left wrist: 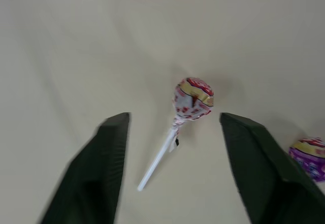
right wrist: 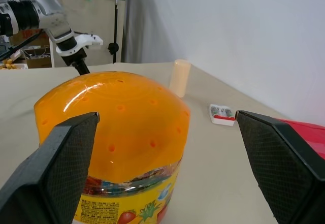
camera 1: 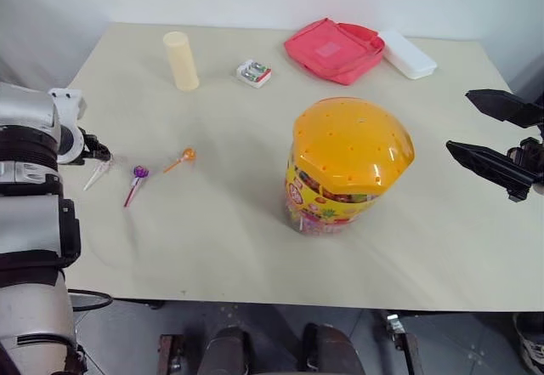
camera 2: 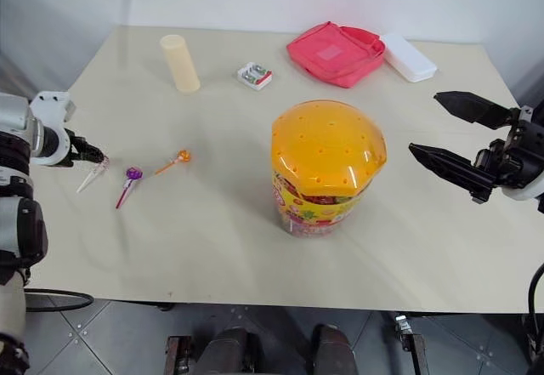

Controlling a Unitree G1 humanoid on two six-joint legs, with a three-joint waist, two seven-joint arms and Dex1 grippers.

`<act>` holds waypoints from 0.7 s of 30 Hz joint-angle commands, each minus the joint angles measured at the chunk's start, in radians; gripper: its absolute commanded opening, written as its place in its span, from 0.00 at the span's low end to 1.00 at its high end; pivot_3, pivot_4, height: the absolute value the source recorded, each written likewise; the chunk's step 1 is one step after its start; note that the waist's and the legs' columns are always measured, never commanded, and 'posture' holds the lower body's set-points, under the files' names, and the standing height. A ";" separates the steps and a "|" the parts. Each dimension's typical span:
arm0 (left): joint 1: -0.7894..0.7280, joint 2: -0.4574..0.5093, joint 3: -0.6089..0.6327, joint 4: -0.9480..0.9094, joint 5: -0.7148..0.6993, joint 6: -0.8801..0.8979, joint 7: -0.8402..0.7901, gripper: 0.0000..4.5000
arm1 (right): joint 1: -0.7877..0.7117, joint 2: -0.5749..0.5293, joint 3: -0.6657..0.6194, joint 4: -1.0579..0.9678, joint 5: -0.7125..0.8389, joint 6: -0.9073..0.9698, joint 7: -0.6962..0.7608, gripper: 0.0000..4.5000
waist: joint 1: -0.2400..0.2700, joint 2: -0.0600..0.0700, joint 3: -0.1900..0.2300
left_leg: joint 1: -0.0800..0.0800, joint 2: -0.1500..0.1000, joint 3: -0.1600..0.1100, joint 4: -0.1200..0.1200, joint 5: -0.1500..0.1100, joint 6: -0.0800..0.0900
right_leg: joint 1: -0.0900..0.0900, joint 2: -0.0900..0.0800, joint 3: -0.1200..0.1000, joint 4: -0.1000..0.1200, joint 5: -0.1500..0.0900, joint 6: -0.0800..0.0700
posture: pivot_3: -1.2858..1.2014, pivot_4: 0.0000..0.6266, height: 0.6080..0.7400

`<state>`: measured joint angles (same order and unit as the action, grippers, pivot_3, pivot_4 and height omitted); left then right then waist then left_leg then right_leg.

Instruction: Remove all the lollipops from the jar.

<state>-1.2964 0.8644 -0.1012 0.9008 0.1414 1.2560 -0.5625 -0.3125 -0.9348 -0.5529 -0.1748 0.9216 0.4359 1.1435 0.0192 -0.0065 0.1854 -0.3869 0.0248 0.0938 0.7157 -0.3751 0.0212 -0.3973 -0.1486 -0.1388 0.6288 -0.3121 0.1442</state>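
The jar [camera 1: 348, 167], a clear tub with a domed orange lid and a yellow label, stands upright at the middle right of the table. Three lollipops lie on the table at the left. The pink-white one [left wrist: 193, 97] on a white stick lies flat just beyond my left gripper [left wrist: 172, 120], whose fingers are open and touch nothing. Right of it lie the purple lollipop [camera 1: 138, 173] and the orange lollipop [camera 1: 184, 157]. My right gripper [camera 1: 459, 120] hovers open to the right of the jar, facing it and apart from it.
A pale-yellow cylinder [camera 1: 180, 60], a small box [camera 1: 253, 73], a pink pouch [camera 1: 333, 49] and a white case [camera 1: 406, 53] line the far side of the table [camera 1: 255, 247]. The left gripper is near the table's left edge.
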 commanded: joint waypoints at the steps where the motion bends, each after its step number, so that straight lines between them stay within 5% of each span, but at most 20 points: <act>1: 0.034 0.089 -0.027 -0.258 -0.050 0.152 -0.083 0.93 | -0.037 -0.036 -0.005 0.030 -0.008 -0.002 0.027 1.00 | -0.001 0.000 0.000 | 0.000 0.000 0.000 0.000 0.000 0.000 | 0.000 0.000 0.000 0.000 0.000 0.000 | 0.52 0.24 1.00; 5: 0.211 0.140 0.134 -0.704 -0.252 -0.012 -0.271 1.00 | -0.093 -0.043 0.047 0.097 -0.040 -0.010 0.069 1.00 | -0.004 0.000 0.000 | 0.000 0.001 0.000 0.000 0.000 0.000 | 0.000 0.000 0.001 0.000 0.000 0.000 | 0.52 0.24 1.00; 10: 0.518 0.040 0.428 -1.014 -0.493 -0.372 -0.454 1.00 | -0.126 -0.030 0.123 0.186 -0.104 -0.040 0.147 1.00 | 0.001 0.001 -0.001 | 0.000 0.002 -0.001 0.003 0.000 0.000 | 0.001 0.000 0.003 0.001 0.000 0.000 | 0.52 0.24 1.00; 16: 0.829 -0.044 0.565 -1.206 -0.692 -0.533 -0.576 1.00 | -0.089 -0.050 0.197 0.303 -0.217 -0.121 0.284 1.00 | -0.003 0.001 -0.001 | 0.000 0.002 0.001 0.002 0.000 0.000 | 0.000 0.000 0.003 0.000 0.000 0.000 | 0.52 0.24 1.00; 21: 1.043 -0.090 0.596 -1.250 -0.726 -0.610 -0.555 1.00 | -0.074 -0.062 0.221 0.415 -0.282 -0.179 0.364 1.00 | 0.004 0.001 -0.001 | 0.001 0.002 0.001 0.002 0.000 0.000 | 0.001 0.000 0.003 0.000 0.000 0.000 | 0.52 0.24 1.00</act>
<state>-0.2696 0.7853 0.4648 -0.3081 -0.5689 0.6970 -1.1331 -0.3876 -0.9725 -0.3200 0.2267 0.6471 0.2836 1.4666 0.0236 -0.0051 0.1846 -0.3860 0.0269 0.0944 0.7179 -0.3755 0.0208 -0.3963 -0.1486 -0.1358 0.6287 -0.3122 0.1440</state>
